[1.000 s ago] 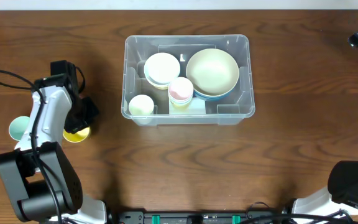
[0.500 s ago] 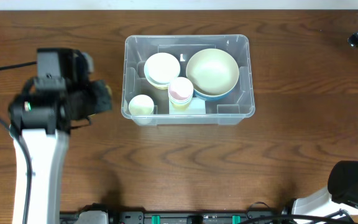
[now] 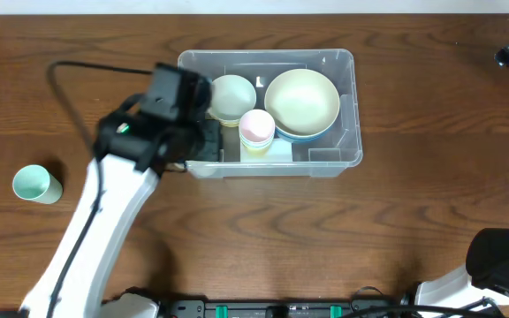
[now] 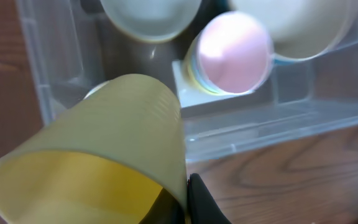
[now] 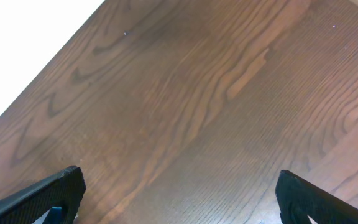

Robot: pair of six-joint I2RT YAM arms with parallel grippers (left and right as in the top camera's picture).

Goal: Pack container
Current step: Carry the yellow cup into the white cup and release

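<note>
Left gripper (image 3: 201,141), clamped on a yellow cup (image 4: 98,143), hangs over the container's (image 3: 325,164) nine o'clock end; right gripper (image 5: 179,186) gapes empty.

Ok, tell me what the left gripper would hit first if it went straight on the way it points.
Probably the front-left corner of the large clear plastic container: the left gripper, holding a yellow plastic cup, aims into it. Depth is unclear, so wall or contents could come first.
</note>
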